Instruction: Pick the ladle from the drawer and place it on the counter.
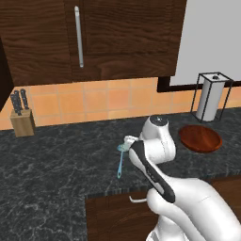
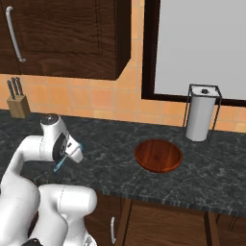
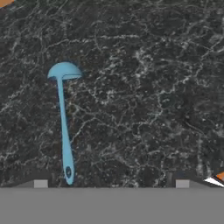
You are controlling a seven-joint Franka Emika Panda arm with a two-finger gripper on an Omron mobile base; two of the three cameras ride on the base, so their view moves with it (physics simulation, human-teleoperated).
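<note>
**On the counter: ladle down, claw spread wide**

On the black veined counter (image 1: 56,155), flat and free: the light-blue ladle (image 1: 121,160). Bowl end toward the tiled back wall, thin handle running back toward the near edge. Same story in the hand view, ladle (image 3: 64,127) lying alone on the marble, bowl at the far end, nothing touching it.

Hovering right over it, the gripper (image 3: 111,183), fingers spread wide apart, one tip (image 3: 40,183) just beside the handle end and the other well off to the right. Not pinching anything. Partly hidden behind the wrist in the right base view, so the hand view does the work here.

Below the near edge of the counter, the dark wood drawer (image 1: 113,216) with its small curved silver handle (image 1: 137,199), right next to the arm. Can't tell how far out it sits.

Rest of the scene:
- knife block (image 1: 22,121) far left against the tiles
- round reddish wooden plate (image 2: 158,155) off to the right, well apart from the ladle
- paper towel holder (image 2: 200,118) behind the plate, near the wall
- upper cabinet (image 1: 94,37) with a long steel bar above it all
</note>
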